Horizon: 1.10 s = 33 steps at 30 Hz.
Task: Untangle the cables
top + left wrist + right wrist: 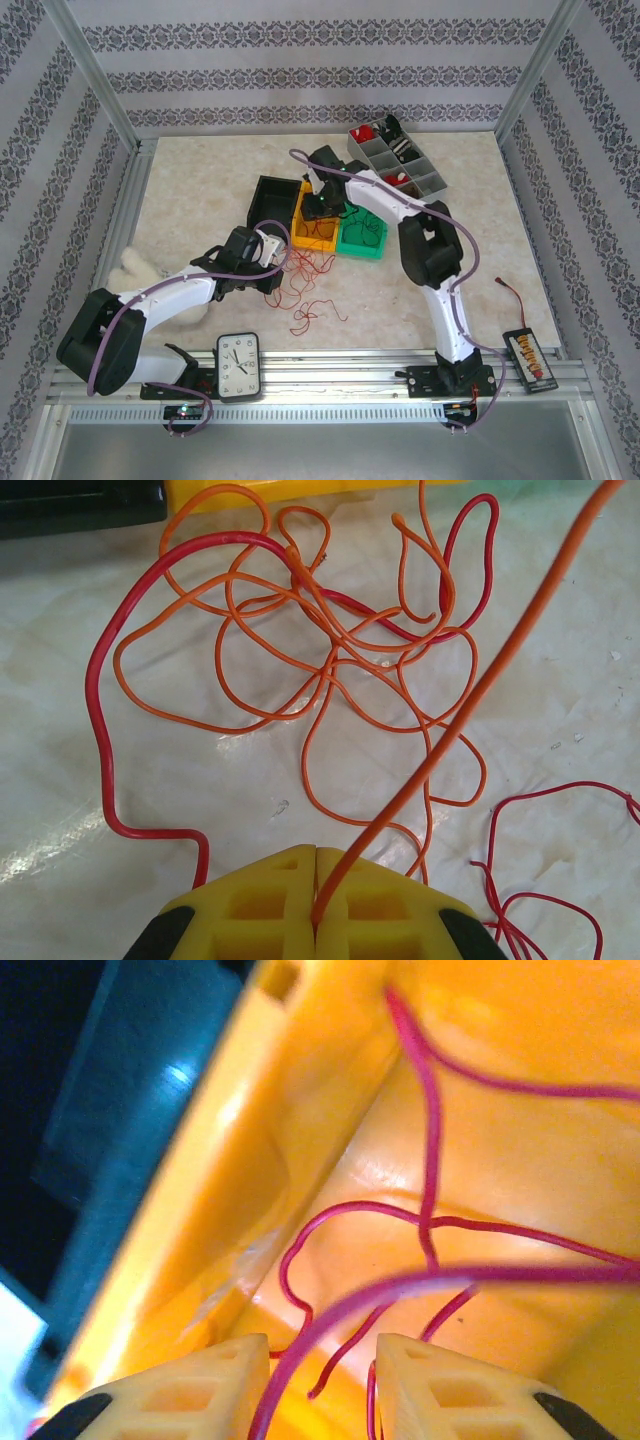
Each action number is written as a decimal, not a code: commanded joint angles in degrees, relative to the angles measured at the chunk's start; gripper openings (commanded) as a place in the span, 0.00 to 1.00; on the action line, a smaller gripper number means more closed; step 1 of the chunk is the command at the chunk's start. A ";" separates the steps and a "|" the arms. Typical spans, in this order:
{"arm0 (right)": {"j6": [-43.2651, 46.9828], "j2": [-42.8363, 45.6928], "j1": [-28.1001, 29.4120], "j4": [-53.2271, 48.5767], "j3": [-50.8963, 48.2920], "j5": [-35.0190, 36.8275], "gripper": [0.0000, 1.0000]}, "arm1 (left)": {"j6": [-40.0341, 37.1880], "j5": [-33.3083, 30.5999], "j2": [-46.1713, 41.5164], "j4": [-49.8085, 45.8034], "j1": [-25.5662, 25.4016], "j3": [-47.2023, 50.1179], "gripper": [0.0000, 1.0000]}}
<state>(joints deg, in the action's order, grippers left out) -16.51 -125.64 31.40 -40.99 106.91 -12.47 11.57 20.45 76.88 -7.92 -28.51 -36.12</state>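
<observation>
The cables lie as a loose clump of orange and red loops [330,650] on the table in front of the bins, seen from above as thin red strands [303,275]. My left gripper [317,852] is shut on one orange cable [470,700], which rises taut toward the upper right. From above, the left gripper [281,262] sits at the clump's left edge. My right gripper [322,1345] is open inside the yellow bin [250,1160]; a blurred red cable [400,1285] passes loose between its fingers, and more red cable [430,1140] lies on the bin floor. From above, the right gripper [320,213] hangs over that bin.
A black bin [275,198], the yellow bin [305,238] and a green bin [362,240] stand in a row mid-table. A grey compartment tray [395,160] is at the back right. A clock [238,365], a white fluffy item [135,268] and a black board [528,357] lie near the front.
</observation>
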 commanded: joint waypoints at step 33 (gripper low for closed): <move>15.57 39.23 19.73 16.85 -53.99 -3.85 0.52 | 4.62 -17.94 -10.32 8.55 -0.23 0.35 0.00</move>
<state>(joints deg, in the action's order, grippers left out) -6.98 -84.47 48.51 -22.00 51.51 -13.30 14.17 11.00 67.35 -0.95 -28.51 -34.11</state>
